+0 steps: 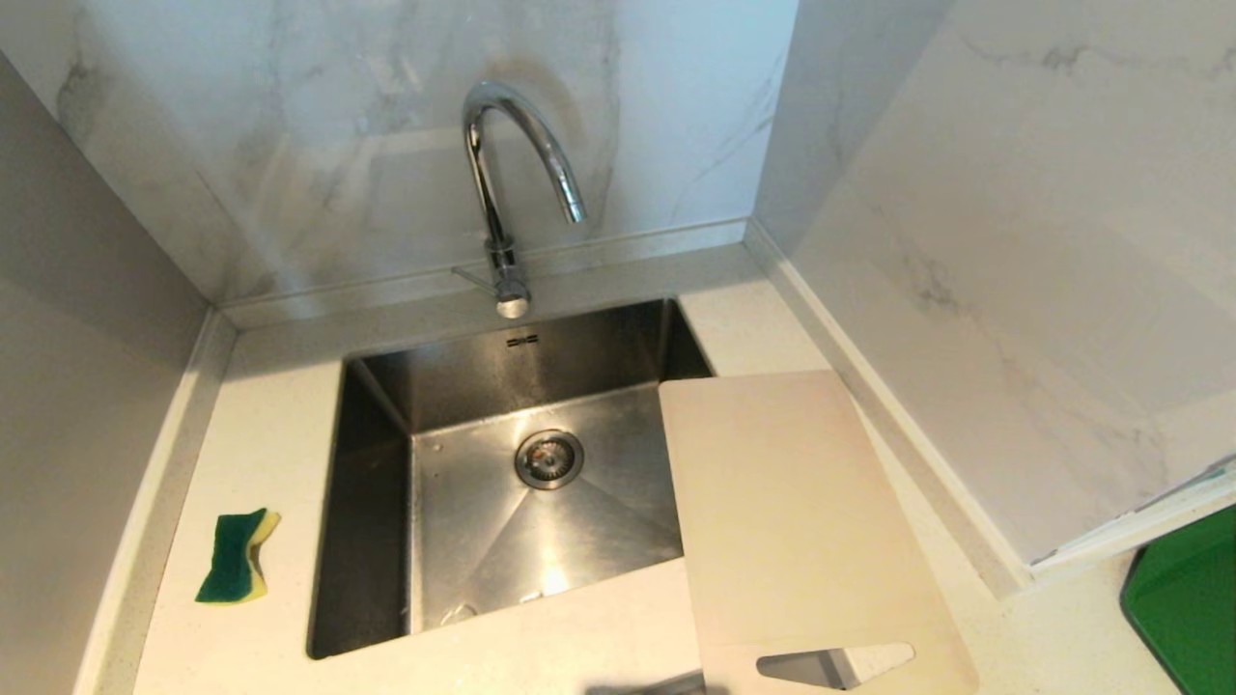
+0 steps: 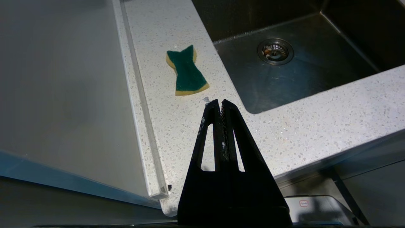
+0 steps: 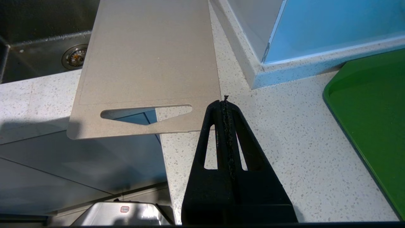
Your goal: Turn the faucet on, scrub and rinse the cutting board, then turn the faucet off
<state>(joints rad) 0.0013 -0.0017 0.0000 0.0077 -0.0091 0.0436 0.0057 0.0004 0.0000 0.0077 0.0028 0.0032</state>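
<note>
Evidently nothing has begun: both the left gripper (image 2: 221, 102) and right gripper (image 3: 223, 103) hang pressed together and empty, while the cutting board (image 1: 792, 521) bridges the sink's (image 1: 372, 502) four-o'clock corner, below the faucet (image 1: 502, 193) at twelve.

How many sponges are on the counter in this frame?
1. The green-and-yellow sponge lies on the counter to the left of the sink, apart from the cutting board. No others visible; the counter continues beyond view.

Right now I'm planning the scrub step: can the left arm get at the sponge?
Probably yes. The sponge lies alone on the counter left of the sink, just ahead of the shut left tool, with nothing between them.
</note>
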